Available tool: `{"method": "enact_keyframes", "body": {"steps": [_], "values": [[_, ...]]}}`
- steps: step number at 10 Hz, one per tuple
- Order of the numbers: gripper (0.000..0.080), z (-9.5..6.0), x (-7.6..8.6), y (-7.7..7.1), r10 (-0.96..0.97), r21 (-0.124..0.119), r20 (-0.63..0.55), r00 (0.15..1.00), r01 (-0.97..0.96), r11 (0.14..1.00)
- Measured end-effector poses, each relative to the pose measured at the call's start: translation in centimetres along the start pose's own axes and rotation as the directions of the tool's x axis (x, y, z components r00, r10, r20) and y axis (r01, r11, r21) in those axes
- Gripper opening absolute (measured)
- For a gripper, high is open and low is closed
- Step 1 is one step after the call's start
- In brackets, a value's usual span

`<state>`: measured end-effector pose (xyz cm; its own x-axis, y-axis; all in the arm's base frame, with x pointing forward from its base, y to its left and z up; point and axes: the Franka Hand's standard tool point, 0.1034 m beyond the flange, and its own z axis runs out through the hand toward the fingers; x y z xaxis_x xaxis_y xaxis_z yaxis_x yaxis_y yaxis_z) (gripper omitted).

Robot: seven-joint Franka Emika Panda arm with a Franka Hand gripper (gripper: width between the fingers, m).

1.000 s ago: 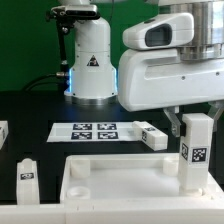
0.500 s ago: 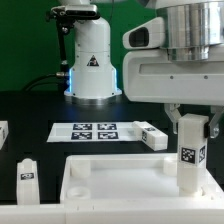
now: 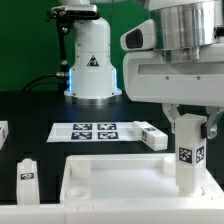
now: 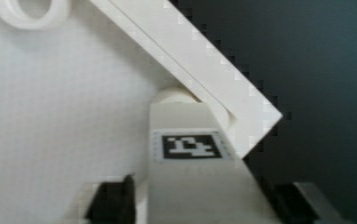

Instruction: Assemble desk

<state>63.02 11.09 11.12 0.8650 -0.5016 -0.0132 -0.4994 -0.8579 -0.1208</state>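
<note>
The desk panel (image 3: pixel 115 176), a large white rimmed rectangle, lies at the front of the table. My gripper (image 3: pixel 190 124) is shut on a white block leg (image 3: pixel 187 152) with a square tag. It holds the leg upright over the panel's corner at the exterior view's right. In the wrist view the leg (image 4: pixel 194 150) sits between my fingers (image 4: pixel 107 200), against the inner side of the panel's rim (image 4: pixel 189 58). A round socket (image 4: pixel 24 12) shows at the panel's edge. Whether the leg's lower end touches the panel is hidden.
A second leg (image 3: pixel 152 137) lies on its side beside the marker board (image 3: pixel 94 130). A third leg (image 3: pixel 27 172) lies flat at the exterior view's left, with another white part (image 3: pixel 3 131) at the left edge. The robot's base (image 3: pixel 92 60) stands behind.
My gripper has turned with the leg held upright. The loose parts have not moved.
</note>
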Motion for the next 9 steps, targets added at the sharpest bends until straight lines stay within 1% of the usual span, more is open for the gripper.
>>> {"method": "enact_keyframes", "body": {"steps": [1,2,3,4,5,6,7,8,9], "values": [[0.0585,-0.17,-0.04,0.03,-0.231,-0.017,0.021,0.973,0.231,0.973],[0.0585,-0.44,0.09,-0.31,-0.39,-0.027,0.048,0.92,0.391,0.92],[0.0637,-0.33,0.3,-0.37,-0.392,-0.022,0.033,0.919,0.393,0.919],[0.0646,-0.24,0.31,-0.21,-0.467,-0.023,0.035,0.883,0.468,0.883],[0.0646,-0.27,0.4,-0.24,-0.573,-0.027,0.032,0.819,0.574,0.819],[0.0646,-0.31,0.53,-0.4,-0.724,-0.044,0.028,0.689,0.724,0.688],[0.0648,-0.39,0.64,-0.37,-0.825,-0.04,0.035,0.564,0.826,0.563],[0.0648,-0.56,0.78,-0.3,-0.887,-0.033,0.045,0.459,0.888,0.458],[0.0648,-0.5,0.68,-0.37,-0.845,-0.032,0.04,0.533,0.846,0.532]]}}
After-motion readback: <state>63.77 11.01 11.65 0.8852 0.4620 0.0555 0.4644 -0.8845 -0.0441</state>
